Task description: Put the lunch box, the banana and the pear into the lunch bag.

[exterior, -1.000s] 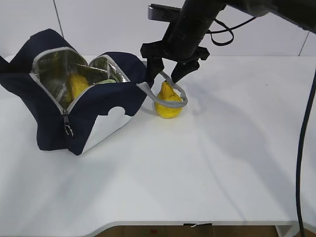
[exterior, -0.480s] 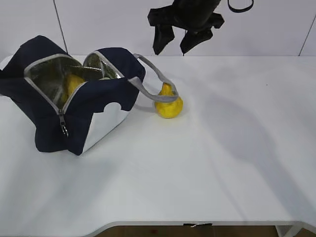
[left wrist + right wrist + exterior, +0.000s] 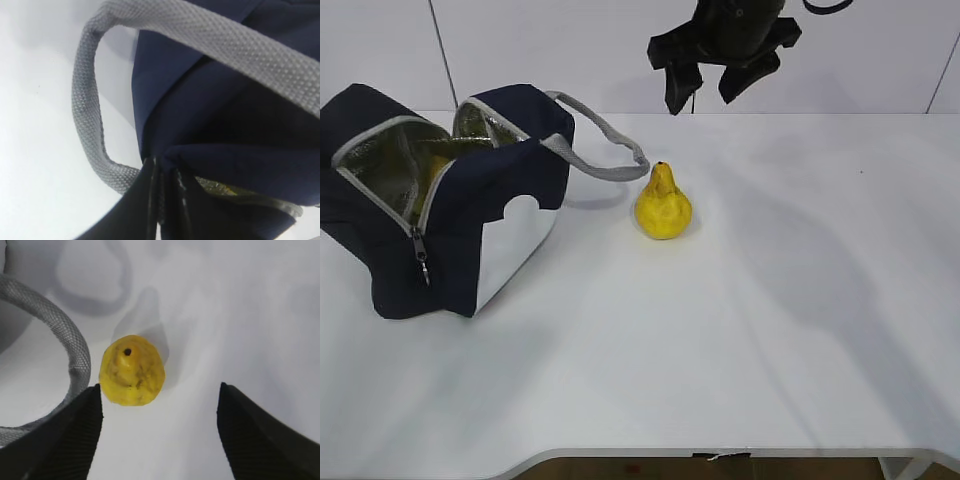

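The lunch bag (image 3: 440, 215) has been dragged left; the firm, lumpy pear (image 3: 663, 203) is best gripped mid-body by the open right gripper (image 3: 710, 90); the left gripper is shut on the bag's fabric.

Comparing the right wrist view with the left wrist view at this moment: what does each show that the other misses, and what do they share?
Only the right wrist view shows the pear standing on the white table, seen from above between the open right gripper fingers. Only the left wrist view shows the lunch bag navy fabric up close, with dark fingertips of the left gripper pinched on it, and a sliver of foil lining. Both show a grey strap handle.
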Controlling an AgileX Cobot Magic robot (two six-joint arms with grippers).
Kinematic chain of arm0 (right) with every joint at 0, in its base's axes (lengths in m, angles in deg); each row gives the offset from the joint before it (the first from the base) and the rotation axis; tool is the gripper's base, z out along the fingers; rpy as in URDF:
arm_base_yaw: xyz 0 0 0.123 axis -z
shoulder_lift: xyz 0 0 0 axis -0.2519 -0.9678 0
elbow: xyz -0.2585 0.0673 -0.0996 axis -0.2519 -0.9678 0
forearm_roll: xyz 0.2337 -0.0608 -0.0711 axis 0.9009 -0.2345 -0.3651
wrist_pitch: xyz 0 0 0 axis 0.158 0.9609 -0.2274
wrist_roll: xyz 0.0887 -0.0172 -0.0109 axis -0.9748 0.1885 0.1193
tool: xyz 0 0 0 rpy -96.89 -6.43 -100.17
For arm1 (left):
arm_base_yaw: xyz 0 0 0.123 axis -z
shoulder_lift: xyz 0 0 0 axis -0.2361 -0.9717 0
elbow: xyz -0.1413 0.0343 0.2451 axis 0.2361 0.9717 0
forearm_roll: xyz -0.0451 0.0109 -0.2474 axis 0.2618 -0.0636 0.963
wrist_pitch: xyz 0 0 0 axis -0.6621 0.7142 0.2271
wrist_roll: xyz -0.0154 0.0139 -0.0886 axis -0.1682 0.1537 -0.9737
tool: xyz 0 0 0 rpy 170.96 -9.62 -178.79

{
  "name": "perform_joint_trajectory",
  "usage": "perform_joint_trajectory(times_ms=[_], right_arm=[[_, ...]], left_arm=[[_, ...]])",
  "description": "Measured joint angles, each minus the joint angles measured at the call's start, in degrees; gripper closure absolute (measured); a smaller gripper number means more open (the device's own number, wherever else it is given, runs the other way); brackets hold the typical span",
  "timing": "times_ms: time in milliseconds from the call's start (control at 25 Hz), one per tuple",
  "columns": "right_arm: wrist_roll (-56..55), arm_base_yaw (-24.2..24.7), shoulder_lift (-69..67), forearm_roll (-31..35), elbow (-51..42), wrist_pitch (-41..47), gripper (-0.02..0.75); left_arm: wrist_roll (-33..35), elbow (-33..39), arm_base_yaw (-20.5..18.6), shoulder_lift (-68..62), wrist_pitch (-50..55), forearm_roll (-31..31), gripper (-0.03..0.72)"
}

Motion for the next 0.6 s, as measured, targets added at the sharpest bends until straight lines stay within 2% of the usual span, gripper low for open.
perform_joint_trajectory(times_ms=[240,440,600], right_arm=[[0.0,0.0,-0.7,0.0,-1.8,0.0,0.174],[0.0,0.0,-2.1,0.0,-2.4,0.0,0.174],[0.0,0.0,-4.1,2.4,-2.4,0.0,0.174]], left_arm=[[0.0,0.0,-0.4,0.0,0.4,-0.3,0.673],[0.0,0.0,-2.5,0.0,1.1,-0.3,0.673],[0.0,0.0,-4.6,0.0,1.1,-0.2,0.673]])
